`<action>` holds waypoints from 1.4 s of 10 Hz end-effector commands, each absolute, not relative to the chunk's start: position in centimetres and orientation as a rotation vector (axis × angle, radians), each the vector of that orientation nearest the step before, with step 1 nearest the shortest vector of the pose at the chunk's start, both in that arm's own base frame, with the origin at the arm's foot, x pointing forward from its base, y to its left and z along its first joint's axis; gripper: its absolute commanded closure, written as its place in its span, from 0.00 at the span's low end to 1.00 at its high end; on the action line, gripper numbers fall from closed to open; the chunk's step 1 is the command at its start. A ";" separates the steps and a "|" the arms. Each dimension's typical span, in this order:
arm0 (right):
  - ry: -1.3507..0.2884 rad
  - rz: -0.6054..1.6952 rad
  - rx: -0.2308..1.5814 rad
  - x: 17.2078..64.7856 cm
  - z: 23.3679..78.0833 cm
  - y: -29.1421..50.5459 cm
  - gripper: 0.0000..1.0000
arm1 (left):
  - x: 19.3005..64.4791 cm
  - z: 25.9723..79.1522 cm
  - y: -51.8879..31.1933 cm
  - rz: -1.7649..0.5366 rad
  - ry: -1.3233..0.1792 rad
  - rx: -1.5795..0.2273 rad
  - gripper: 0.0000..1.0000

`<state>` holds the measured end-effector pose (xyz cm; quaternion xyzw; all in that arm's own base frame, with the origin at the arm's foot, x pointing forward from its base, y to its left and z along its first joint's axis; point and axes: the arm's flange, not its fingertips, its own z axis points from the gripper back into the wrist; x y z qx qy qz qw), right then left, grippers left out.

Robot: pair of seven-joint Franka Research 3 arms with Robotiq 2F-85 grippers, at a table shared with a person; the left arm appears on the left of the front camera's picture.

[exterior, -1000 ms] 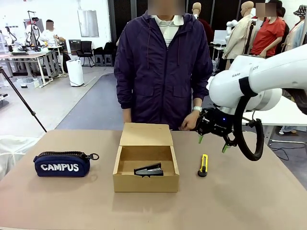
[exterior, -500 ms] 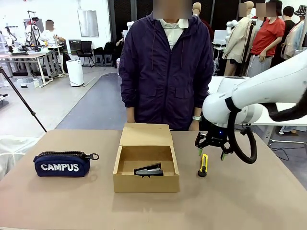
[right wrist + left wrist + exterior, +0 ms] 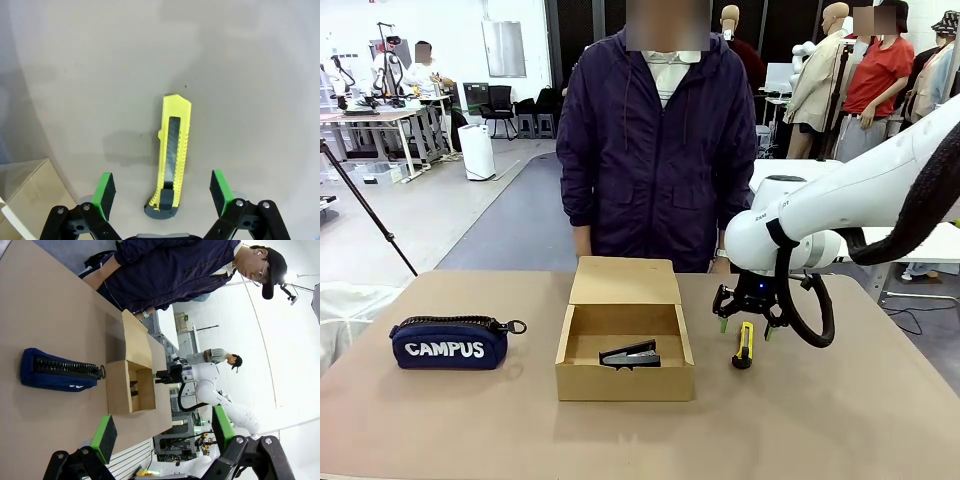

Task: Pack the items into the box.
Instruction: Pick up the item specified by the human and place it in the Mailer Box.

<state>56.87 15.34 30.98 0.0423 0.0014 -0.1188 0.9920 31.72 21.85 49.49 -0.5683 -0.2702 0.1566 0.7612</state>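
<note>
Ok so, left to right. The left tool (image 3: 163, 430) hung well back from everything with its jaws wide apart and nothing between them. From its own camera the goods were all far off toward the middle of the frame. In the front view the navy CAMPUS pouch (image 3: 450, 343) sat at the left of the table (image 3: 840, 420), still to be packed. The box (image 3: 625, 381) was in the middle with its lid flap folded back, and the grey stapler-like wedge (image 3: 632, 354) was already lying inside it. So by my count 1 of 3 items was packed.

The bit that mattered was right of centre. The yellow utility knife (image 3: 744, 343) lay flat on the table just beside the box's right wall, not touching it. The right tool (image 3: 745, 328) hovered straight over it, jaws spread as wide as they go, gripping nothing.

In the right wrist view the knife ran up and down the frame, dark end at bottom centre and yellow tip toward the middle. The 2 green pads (image 3: 105, 188) stood off either side of it. That put its long axis crosswise to the closing line, so I'd say a straight drop and a squeeze across the narrow body would do. The right arm was clearly the nearer one.
</note>
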 end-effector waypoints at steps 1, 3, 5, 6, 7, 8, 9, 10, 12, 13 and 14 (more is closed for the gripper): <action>-0.041 -0.228 0.049 57.5 30.3 15.5 0.00 | 31.5 49.7 21.9 0.333 -0.578 -1.238 0.00; -0.034 -0.254 0.012 57.6 30.4 15.8 0.00 | 31.5 49.7 21.9 0.333 -0.578 -1.238 0.00; -0.017 -0.266 -0.007 57.8 30.0 16.0 0.00 | 31.5 49.7 21.9 0.333 -0.578 -1.238 0.00; -0.006 -0.280 -0.003 58.0 29.9 16.3 0.00 | 31.5 49.7 21.9 0.333 -0.578 -1.238 0.00; -0.001 -0.308 -0.025 58.1 29.8 16.3 0.00 | 31.5 49.7 21.9 0.333 -0.578 -1.238 0.00; 0.003 -0.314 -0.029 58.2 29.6 16.3 0.58 | 31.5 49.7 21.9 0.333 -0.578 -1.238 0.00; 0.009 -0.323 -0.026 58.2 29.7 16.3 1.00 | 31.5 49.7 21.9 0.333 -0.578 -1.238 0.00; 0.014 -0.329 -0.019 58.2 29.7 16.3 1.00 | 31.5 49.7 21.9 0.333 -0.578 -1.238 0.00; 0.029 -0.329 -0.022 58.3 29.6 16.3 1.00 | 31.5 49.7 21.9 0.333 -0.578 -1.238 0.00; 0.031 -0.331 -0.015 58.3 29.7 16.2 1.00 | 31.5 49.7 21.9 0.333 -0.578 -1.238 0.00; 0.036 -0.334 -0.013 58.3 29.7 16.2 1.00 | 31.5 49.7 21.9 0.333 -0.578 -1.238 0.00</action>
